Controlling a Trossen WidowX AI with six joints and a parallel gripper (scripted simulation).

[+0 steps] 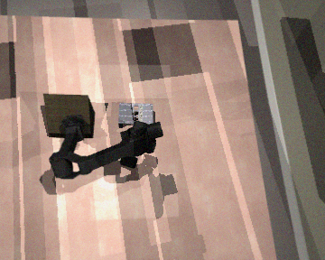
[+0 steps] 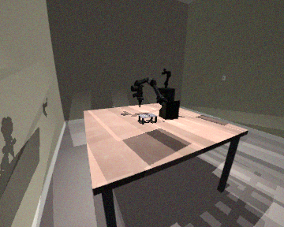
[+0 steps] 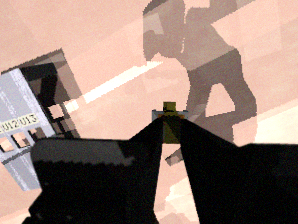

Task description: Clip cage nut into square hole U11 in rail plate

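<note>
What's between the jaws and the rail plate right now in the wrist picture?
In the wrist view, only tabletop and shadow lie between the jaws, shut on the nut, and the plate.
</note>
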